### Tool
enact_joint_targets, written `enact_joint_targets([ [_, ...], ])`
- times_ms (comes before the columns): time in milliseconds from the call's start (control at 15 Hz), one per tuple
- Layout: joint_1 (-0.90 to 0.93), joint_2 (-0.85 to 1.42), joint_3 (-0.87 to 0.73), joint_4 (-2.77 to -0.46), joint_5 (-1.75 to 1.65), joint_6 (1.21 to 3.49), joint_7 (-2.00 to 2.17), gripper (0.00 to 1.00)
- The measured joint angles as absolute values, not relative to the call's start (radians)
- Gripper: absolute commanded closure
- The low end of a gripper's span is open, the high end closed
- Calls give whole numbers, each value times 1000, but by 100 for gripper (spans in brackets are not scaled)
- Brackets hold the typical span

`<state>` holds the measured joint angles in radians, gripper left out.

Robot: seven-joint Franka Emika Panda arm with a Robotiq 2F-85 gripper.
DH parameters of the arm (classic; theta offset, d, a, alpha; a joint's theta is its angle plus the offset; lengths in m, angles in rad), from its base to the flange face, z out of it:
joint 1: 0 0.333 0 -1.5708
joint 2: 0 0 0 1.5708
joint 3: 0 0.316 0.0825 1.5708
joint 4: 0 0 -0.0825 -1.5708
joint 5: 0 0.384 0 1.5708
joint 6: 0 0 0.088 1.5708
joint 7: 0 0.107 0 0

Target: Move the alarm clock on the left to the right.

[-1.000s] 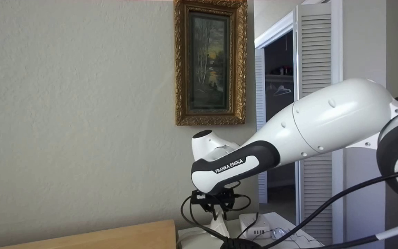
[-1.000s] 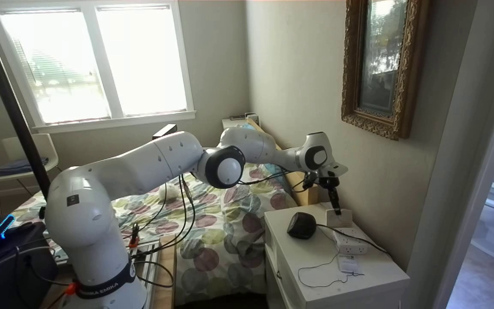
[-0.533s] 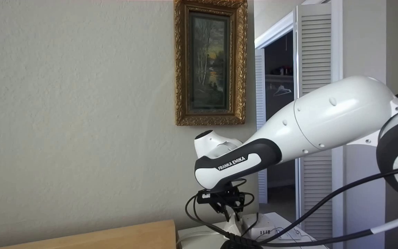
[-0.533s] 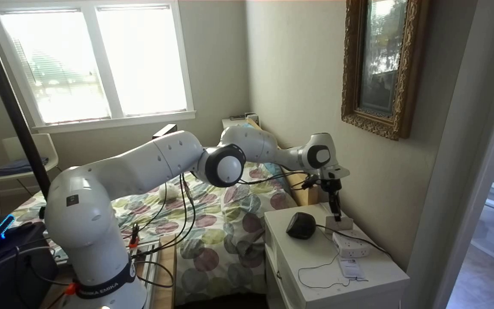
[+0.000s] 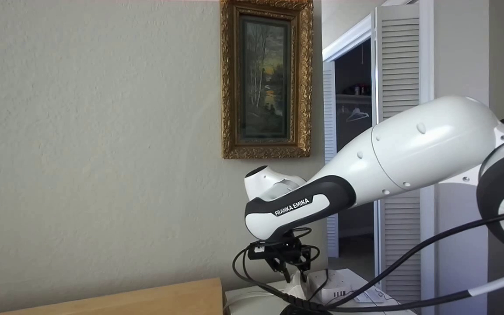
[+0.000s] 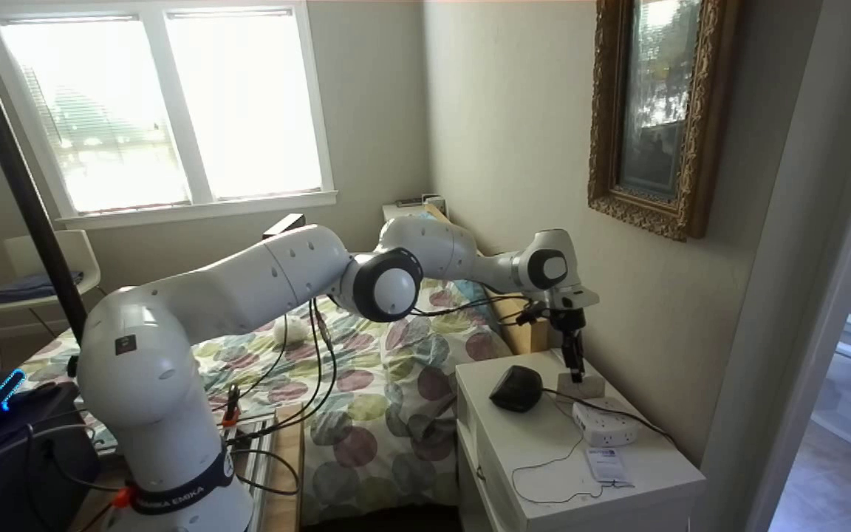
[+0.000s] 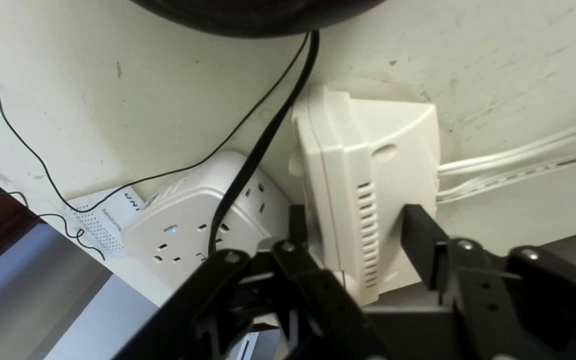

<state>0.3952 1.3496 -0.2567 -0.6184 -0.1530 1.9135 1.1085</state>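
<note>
A jointed black gripper (image 7: 355, 225), its jaws spread, straddles the off-white alarm clock (image 7: 343, 185), 1 finger on each side. Beneath the gripper, the clock's smooth plastic shell tapers past ridged slots, resting on a scuffed white cabinet (image 6: 536, 436).

nightstand (image 6: 544, 434) in every view, wrist's apparently overhead

Off-white alarm clock (image 7: 368, 180), stood upright on a pale surface (image 6: 521, 443).
Its wedge-shaped plastic body is narrowed at the top and broadened at the base, and a row of dark slots is cut along it. In an exterior view it is placed close to the surface's right-hand edge, toward the far corner; in the wrist view its front is mostly hidden.
</note>
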Motion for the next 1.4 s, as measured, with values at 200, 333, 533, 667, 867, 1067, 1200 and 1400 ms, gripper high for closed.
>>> enact_joint_targets([
  [200,395,1354,-244,-619,-152,1924,1108,1],
  [333,396,1354,-232,-618,-152,1938,1108,0],
  [533,398,1352,-221,-618,-152,1952,1108,0],
  [667,401,1349,-220,-617,-152,1953,1108,0],
  [867,405,1337,-222,-615,-152,1944,1108,0],
  [1067,405,1302,-222,-613,-152,1906,1108,0],
  [1200,406,1271,-221,-613,-152,1859,1117,0],
  [1400,406,1224,-213,-613,-140,1780,1137,0],
])
